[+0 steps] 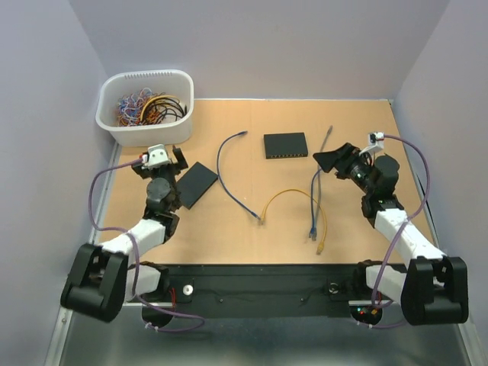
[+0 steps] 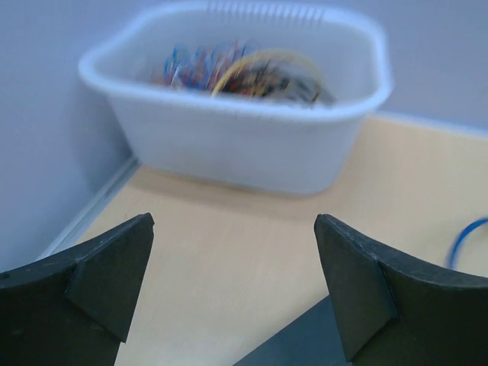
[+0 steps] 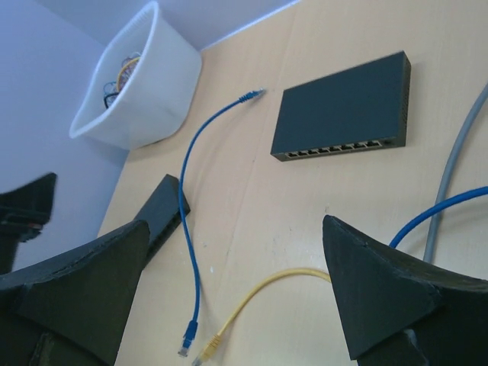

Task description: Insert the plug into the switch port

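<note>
Switch [image 1: 286, 145] is lying on the desk [image 1: 213, 236] near cables [image 1: 293, 192], while left end effector [image 2: 232, 219] and right end effector [image 3: 235, 225] are hanging released, grasping nothing.

Black switch [image 1: 286, 145]; blue cable [image 1: 219, 164], yellow cable [image 1: 293, 190]; white basket [image 1: 152, 136], wires [image 1: 141, 107] perhaps multicoloured.

White plastic tub [image 1: 152, 134] stands at the far-left corner of the wooden counter [image 1: 229, 236], filled with a tangle of coloured wires [image 1: 149, 107]. Flat dark box [image 1: 197, 185] lies askew near the tub, not touching it. Pale grey walls [image 1: 252, 46] enclose the counter on three sides.
</note>
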